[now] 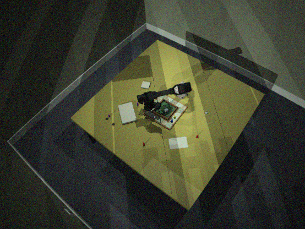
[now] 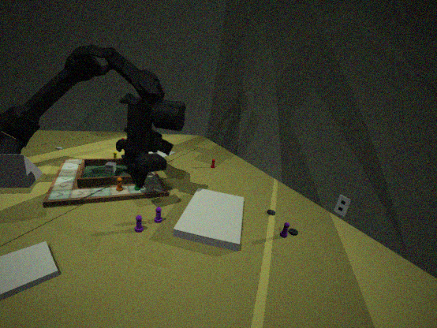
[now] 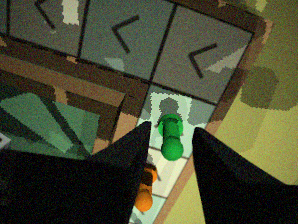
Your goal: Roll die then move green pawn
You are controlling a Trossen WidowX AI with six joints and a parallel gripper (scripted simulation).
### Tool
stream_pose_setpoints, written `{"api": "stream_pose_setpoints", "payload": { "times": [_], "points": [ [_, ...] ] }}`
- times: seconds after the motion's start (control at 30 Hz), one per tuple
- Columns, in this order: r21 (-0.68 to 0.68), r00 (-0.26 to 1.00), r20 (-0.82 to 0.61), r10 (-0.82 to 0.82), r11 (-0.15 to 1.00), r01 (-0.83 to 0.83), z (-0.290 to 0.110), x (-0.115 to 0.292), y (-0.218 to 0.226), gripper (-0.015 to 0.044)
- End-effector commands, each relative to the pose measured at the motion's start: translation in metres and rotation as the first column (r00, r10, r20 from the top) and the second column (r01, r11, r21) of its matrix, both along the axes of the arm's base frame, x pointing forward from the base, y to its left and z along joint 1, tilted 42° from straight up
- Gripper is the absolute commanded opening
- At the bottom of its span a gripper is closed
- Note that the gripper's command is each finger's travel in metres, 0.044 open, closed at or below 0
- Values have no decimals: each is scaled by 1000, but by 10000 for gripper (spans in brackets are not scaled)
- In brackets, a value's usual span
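The green pawn (image 2: 137,188) (image 3: 172,148) stands on a pale square beside the corner square of the board (image 1: 182,108) (image 2: 59,203). My gripper (image 2: 138,184) (image 3: 172,130) is low over it, partly open, with one fingertip on each side of the pawn; in the wrist view a gap shows on both sides. The orange pawn (image 2: 119,184) (image 3: 143,200) stands just behind it, partly hidden by the left finger. The white die (image 1: 166,109) (image 2: 110,167) lies in the green-floored tray (image 2: 95,182); its top pips cannot be read. Printed arrows show on squares in the wrist view.
A blue pawn (image 1: 172,121) and a yellow pawn (image 1: 174,117) stand on the board's far side. Off the board are purple pawns (image 2: 158,215) (image 2: 139,224) (image 2: 285,230), red pawns (image 1: 143,144) (image 1: 197,136), white slabs (image 1: 127,113) (image 1: 145,85) (image 1: 178,142) and small dark discs (image 2: 271,212).
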State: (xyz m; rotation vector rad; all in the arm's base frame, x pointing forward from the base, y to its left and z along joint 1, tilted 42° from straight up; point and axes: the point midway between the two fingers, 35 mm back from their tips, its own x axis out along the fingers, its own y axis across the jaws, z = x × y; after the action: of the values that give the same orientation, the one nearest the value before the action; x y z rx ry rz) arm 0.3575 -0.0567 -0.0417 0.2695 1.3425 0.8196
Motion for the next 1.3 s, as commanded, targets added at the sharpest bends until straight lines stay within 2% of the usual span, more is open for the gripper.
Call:
{"api": "stream_pose_setpoints", "payload": {
  "times": [0.0,0.23,1.13,1.27],
  "points": [
    [7,1000,-8,-5,1000,5,-2,-2,2,43],
    [7,1000,-8,-5,1000,5,-2,-2,2,0],
    [2,1000,-11,-5,1000,5,90,0,-81,0],
    [2,1000,-11,-5,1000,5,93,0,-81,0]
  ]
}}
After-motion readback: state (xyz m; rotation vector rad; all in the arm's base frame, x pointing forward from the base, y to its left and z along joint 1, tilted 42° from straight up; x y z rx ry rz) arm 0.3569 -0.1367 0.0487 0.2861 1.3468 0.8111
